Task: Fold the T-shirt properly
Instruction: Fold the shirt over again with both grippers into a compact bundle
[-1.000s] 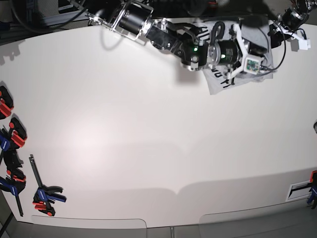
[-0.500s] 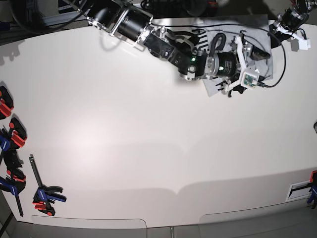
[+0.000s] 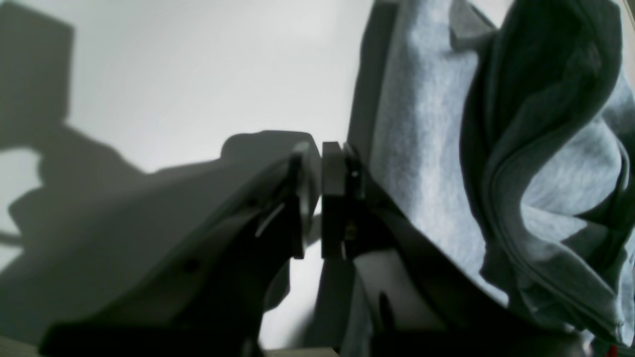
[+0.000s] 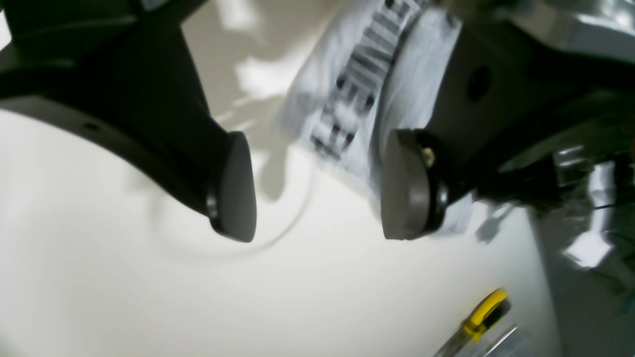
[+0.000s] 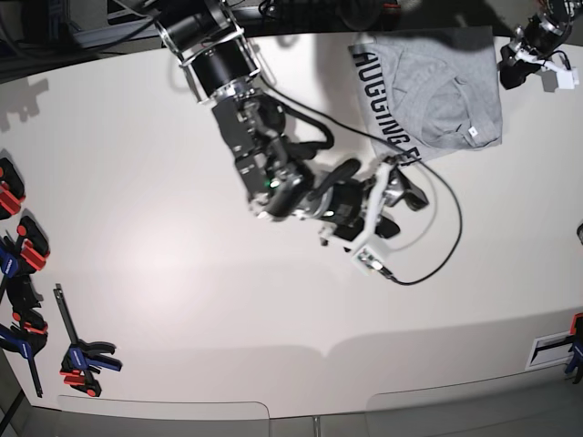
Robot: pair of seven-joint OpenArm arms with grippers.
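The T-shirt [image 5: 437, 91] lies folded at the table's far right, light grey, with black lettering [image 5: 383, 105] along its left edge. My right gripper [image 5: 407, 185] hovers over the table just in front of the shirt's near-left corner. In the right wrist view its fingers [image 4: 233, 191] stand wide open around nothing [image 4: 317, 186], with the lettered shirt edge [image 4: 357, 74] beyond them. My left gripper [image 5: 506, 75] sits at the shirt's right edge. Its pads [image 3: 333, 198] are shut together [image 3: 320, 198], with rumpled grey T-shirt cloth [image 3: 426, 129] just to their right and nothing seen between them.
The white table [image 5: 182, 273] carries red-and-blue clamps along its left edge [image 5: 20, 241] and near the front-left corner [image 5: 86, 360]. A black cable [image 5: 446, 232] loops from the right wrist. A yellow-handled tool [image 4: 483, 312] shows low in the right wrist view.
The right arm has swung off the shirt toward the table's middle and its gripper has opened. The shirt now lies uncovered and flat; the left arm has hardly moved.
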